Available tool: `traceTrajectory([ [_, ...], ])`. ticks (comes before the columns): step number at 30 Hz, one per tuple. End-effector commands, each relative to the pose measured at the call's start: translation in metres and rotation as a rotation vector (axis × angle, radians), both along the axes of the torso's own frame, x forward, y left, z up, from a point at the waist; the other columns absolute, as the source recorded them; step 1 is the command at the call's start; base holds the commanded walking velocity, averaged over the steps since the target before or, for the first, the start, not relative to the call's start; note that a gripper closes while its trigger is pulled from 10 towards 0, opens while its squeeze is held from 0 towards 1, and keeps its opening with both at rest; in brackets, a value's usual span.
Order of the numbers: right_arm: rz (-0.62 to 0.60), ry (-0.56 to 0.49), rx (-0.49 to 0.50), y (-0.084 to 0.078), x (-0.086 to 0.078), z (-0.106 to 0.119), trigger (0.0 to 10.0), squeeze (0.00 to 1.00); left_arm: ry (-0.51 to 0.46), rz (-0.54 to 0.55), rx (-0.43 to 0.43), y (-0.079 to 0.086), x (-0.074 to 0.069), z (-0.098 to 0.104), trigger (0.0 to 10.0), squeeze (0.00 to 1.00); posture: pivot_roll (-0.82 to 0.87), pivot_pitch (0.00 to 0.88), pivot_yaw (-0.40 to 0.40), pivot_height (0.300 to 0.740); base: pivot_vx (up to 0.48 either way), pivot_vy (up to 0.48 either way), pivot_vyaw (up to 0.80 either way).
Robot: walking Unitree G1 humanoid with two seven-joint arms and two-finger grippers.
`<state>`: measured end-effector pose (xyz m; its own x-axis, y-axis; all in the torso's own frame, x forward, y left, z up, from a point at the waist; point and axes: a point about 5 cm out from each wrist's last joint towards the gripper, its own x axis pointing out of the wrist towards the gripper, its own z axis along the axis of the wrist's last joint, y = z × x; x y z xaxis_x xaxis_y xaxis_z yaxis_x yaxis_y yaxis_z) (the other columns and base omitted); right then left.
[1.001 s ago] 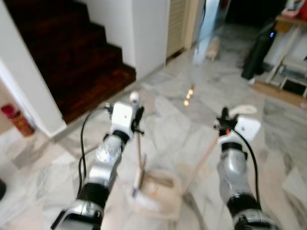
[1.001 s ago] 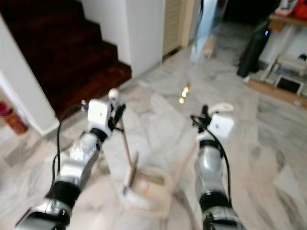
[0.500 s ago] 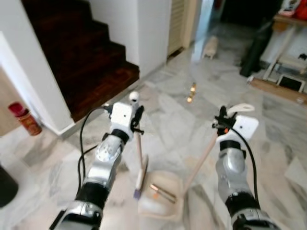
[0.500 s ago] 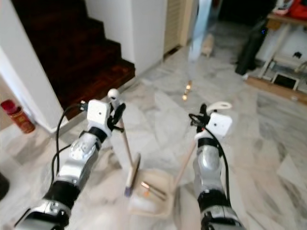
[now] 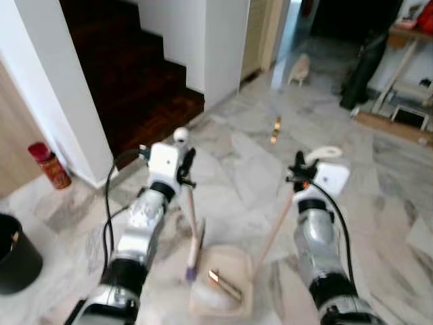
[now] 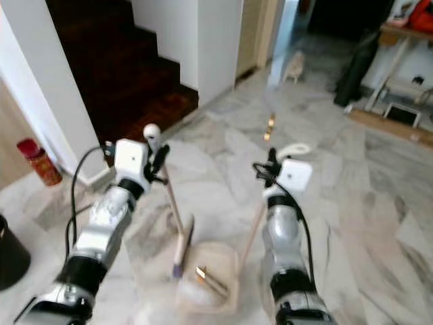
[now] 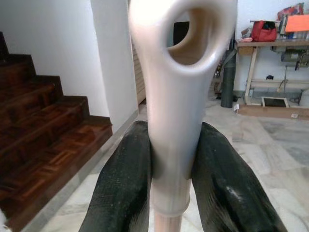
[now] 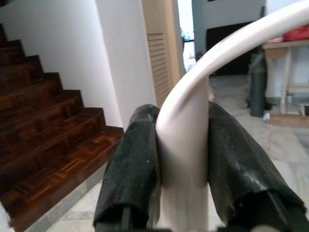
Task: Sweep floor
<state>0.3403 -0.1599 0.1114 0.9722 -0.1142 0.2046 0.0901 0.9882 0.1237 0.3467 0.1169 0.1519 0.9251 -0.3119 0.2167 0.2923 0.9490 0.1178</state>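
Left hand [image 7: 170, 193] gripping upright broom [image 5: 191, 223]

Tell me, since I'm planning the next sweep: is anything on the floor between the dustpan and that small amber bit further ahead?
Nothing visible. Bare marble floor lies between the dustpan, held by the right claw, and the amber bit. The left claw holds the broom beside the pan.

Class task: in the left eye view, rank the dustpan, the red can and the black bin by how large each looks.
1. Dustpan, largest.
2. Black bin, though the picture edge cuts it off, so its rank is unsure.
3. Red can, smallest; it also stands farther away.
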Motion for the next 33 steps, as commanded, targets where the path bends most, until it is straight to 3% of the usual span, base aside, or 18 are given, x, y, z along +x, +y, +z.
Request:
traceTrajectory([
  [1, -0.019, -0.051, 0.026, -0.0035, 0.0024, 0.0113, 10.0, 0.0, -0.058, -0.028, -0.01, -0.0077, -0.0009, 0.0139, 10.0, 0.0, 0.08, 0.0, -0.02, 0.74, 0.0, 0.281, 0.0],
  [19, 0.015, -0.043, 0.011, 0.0059, 0.0036, 0.01, 10.0, 0.0, -0.057, -0.05, -0.002, -0.0102, -0.0023, 0.0131, 10.0, 0.0, 0.09, 0.0, -0.023, 0.74, 0.0, 0.283, 0.0],
  [33, -0.003, -0.051, -0.001, 0.0045, 0.0037, 0.0115, 10.0, 0.0, -0.057, -0.046, 0.001, -0.0085, -0.0005, 0.0151, 10.0, 0.0, 0.09, 0.0, -0.013, 0.74, 0.0, 0.282, 0.04],
])
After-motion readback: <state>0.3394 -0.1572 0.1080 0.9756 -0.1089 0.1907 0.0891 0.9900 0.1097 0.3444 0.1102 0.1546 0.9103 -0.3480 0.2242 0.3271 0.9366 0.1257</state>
